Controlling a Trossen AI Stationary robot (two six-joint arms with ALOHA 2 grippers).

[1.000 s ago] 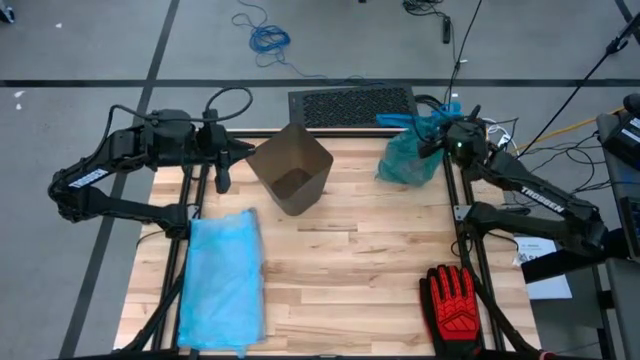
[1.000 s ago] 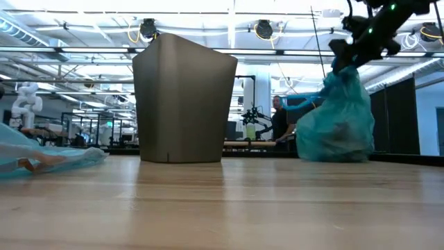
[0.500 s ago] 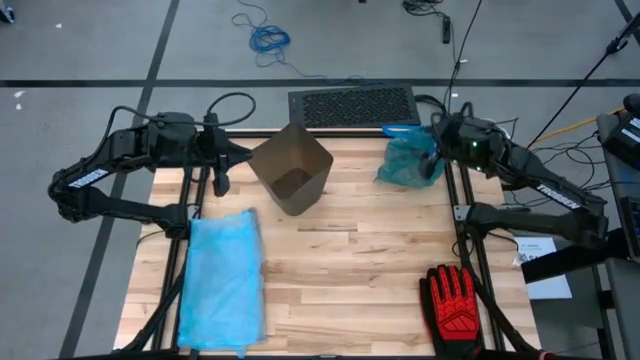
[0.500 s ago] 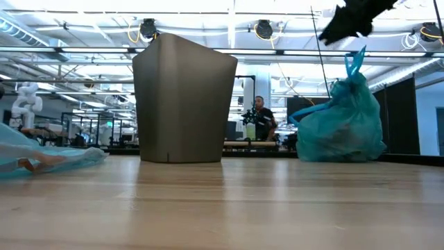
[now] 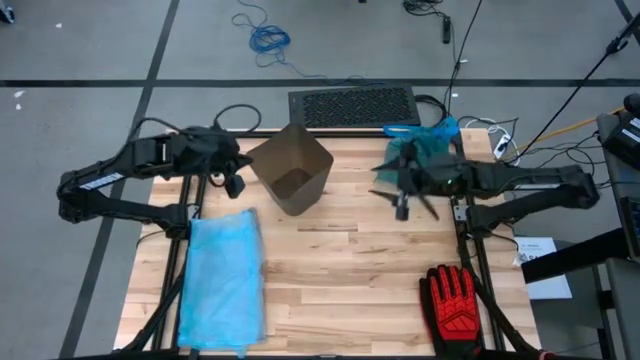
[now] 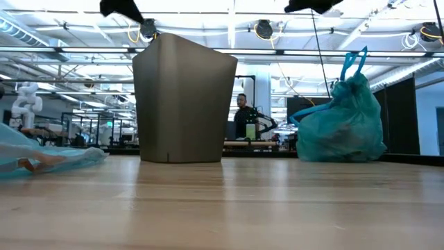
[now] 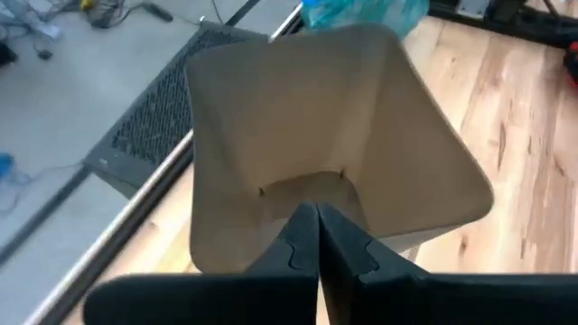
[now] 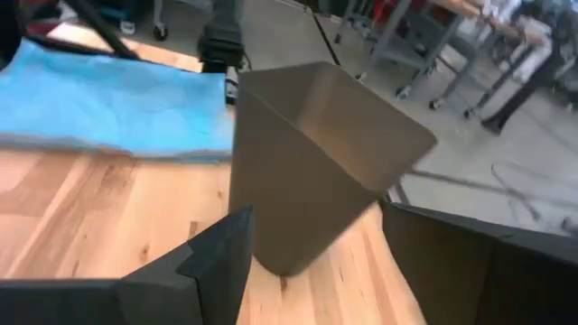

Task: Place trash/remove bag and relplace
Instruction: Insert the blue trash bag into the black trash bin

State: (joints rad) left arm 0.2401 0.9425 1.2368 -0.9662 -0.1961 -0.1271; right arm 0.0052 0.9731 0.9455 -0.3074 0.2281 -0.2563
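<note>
The tied full bag (image 5: 425, 145) sits at the counter's (image 5: 340, 270) 1 o'clock corner, apart from the bare bin (image 5: 291, 168) at 11. The right pincer (image 5: 408, 192), released and spread, hangs between them. The left pincer (image 7: 318, 248), clenched on nothing, hovers at the bin's rim. A careless sweep could tip the light, unlined bin; the fresh bag (image 5: 222, 280) lies flat at 8, hard to pinch.

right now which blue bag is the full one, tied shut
The teal plastic bag knotted at the top, standing bulging at the table's far right corner. The light blue bag lies flat and empty on the left side.
</note>
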